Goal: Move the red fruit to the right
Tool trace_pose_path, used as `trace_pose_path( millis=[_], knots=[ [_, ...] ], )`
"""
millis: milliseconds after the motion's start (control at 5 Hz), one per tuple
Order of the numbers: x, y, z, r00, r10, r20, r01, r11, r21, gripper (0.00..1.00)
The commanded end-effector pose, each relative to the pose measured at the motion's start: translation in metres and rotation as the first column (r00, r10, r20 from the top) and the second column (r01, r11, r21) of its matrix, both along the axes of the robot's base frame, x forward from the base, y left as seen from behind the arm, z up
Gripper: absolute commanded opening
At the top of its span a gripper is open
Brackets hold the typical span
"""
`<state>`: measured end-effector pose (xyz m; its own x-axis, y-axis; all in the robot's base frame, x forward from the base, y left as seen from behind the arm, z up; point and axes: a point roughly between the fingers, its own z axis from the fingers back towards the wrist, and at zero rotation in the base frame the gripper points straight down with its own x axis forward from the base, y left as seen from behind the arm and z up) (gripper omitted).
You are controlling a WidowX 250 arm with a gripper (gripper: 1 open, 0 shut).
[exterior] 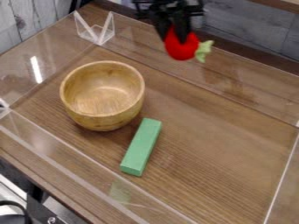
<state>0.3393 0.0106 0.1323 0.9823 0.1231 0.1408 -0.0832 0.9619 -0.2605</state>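
Gripper (pixel 177 31) at top centre-right, pointing down, jaws clamped on the red fruit (pixel 180 44). The fruit's light green leafy end sticks out to the right. Fruit is held near the far edge of the wooden table (pixel 222 131), lifted off the surface. Wooden bowl (pixel 103 94) at left-centre, upright, well apart from the fruit. Flat green rectangular block (pixel 142 146) lies just in front of the bowl, angled, close to its rim. Clear acrylic walls (pixel 93 28) surround the table.
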Motion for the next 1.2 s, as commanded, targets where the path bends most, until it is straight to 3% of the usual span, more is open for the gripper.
trace_pose_path(
  millis=[0, 200, 400, 800, 1000],
  knots=[
    [0.004, -0.021, 0.013, 0.998, 0.010, 0.065, -0.012, 0.999, 0.030, 0.00],
    [0.000, -0.046, 0.001, 0.999, 0.004, 0.054, -0.006, 0.999, 0.048, 0.00],
    [0.004, -0.052, 0.000, 0.998, 0.026, 0.056, -0.029, 0.997, 0.065, 0.00],
    [0.029, -0.041, -0.010, 0.997, 0.012, 0.072, -0.017, 0.998, 0.068, 0.00],
    [0.031, -0.028, -0.006, 0.992, 0.095, 0.078, -0.100, 0.993, 0.068, 0.00]
  ],
)
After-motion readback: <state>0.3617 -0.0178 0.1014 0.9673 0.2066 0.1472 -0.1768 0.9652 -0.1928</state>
